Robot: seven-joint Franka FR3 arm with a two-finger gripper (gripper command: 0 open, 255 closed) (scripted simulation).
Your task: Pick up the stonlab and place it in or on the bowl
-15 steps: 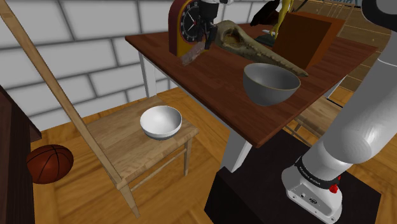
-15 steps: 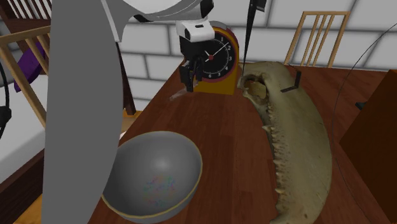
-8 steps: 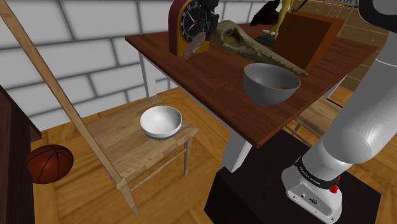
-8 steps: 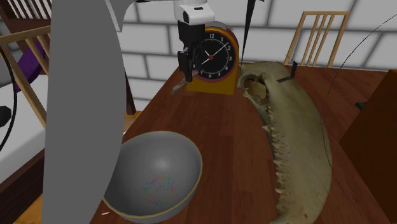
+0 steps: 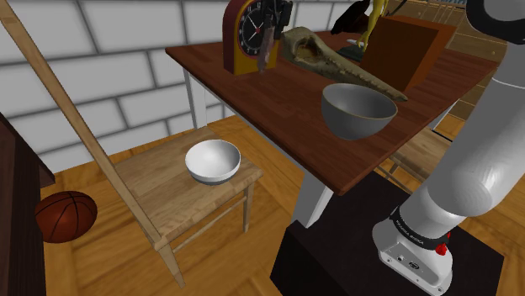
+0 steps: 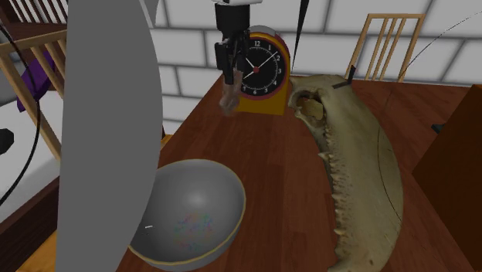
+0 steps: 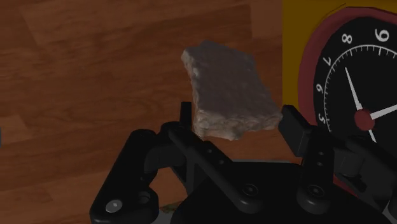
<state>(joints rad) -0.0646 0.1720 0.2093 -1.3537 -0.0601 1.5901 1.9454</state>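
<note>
Hanging over the table (image 6: 266,151), the stone slab (image 7: 229,89) is clamped in the gripper (image 7: 238,121).

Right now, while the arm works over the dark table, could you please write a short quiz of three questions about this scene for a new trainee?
1. True or false: the stone slab lies flat on the dark wooden table.
2. Where does the white bowl stand? A: on the wooden chair. B: on the table. C: on the floor.
3. Fill in: close beside the fingers stands a ____ with a black dial.
Key: 1 false, the fingers clasp it above the table. 2 A. 3 clock.
</note>
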